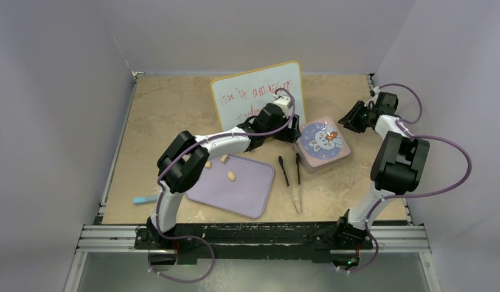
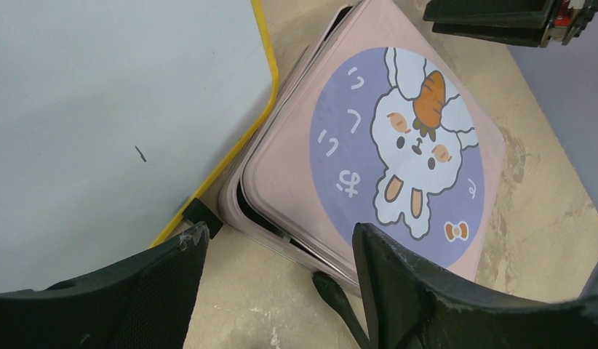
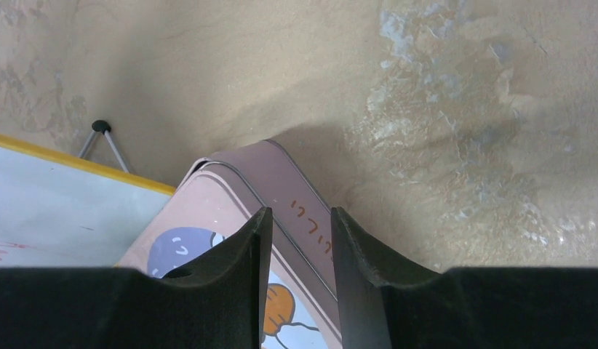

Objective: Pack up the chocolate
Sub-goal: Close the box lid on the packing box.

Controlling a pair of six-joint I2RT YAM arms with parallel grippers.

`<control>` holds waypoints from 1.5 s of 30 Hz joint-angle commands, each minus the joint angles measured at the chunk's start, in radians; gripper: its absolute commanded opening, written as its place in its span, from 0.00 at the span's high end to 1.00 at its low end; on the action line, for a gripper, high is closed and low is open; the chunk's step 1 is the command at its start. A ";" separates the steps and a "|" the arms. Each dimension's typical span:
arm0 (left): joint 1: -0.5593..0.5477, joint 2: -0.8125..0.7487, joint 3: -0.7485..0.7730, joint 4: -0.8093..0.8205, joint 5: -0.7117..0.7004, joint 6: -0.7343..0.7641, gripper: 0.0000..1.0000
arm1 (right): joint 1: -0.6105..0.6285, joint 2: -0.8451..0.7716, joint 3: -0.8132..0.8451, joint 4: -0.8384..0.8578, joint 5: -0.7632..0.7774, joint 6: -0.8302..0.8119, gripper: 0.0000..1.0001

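Three tan chocolate pieces (image 1: 232, 176) lie on the lavender tray (image 1: 253, 198). The pale pink box (image 1: 322, 143) stands right of it, with its bunny lid (image 2: 398, 145) on, slightly askew so a dark gap shows at the near corner. My left gripper (image 1: 291, 131) is at the box's left edge, open (image 2: 278, 243), with the box's corner and the tip of the black tweezers showing between its fingers. My right gripper (image 1: 348, 121) hovers at the box's far right corner. It stands partly open (image 3: 300, 218), the box rim (image 3: 311, 211) showing in the gap, nothing pinched.
A yellow-framed whiteboard (image 1: 258, 94) stands just behind the box and left gripper. Black tweezers (image 1: 290, 176) lie between tray and box, their tip (image 2: 332, 287) near my left fingers. A small blue item (image 1: 143, 199) lies at the left front edge.
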State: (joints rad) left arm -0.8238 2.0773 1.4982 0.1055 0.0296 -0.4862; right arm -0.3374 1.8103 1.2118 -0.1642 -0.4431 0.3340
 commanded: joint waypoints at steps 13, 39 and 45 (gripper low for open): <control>0.006 0.036 0.020 0.078 0.065 0.016 0.31 | 0.067 0.071 0.107 -0.016 -0.059 -0.070 0.69; 0.005 0.018 0.077 -0.016 -0.017 0.067 0.31 | 0.086 -0.067 0.178 -0.375 0.431 0.250 0.46; 0.006 0.020 0.143 -0.045 -0.007 0.100 0.28 | 0.085 -0.198 0.071 -0.494 0.581 0.369 0.44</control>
State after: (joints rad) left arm -0.8238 2.1288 1.5578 0.0616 0.0250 -0.4309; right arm -0.2497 1.7027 1.3151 -0.5140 -0.0303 0.5816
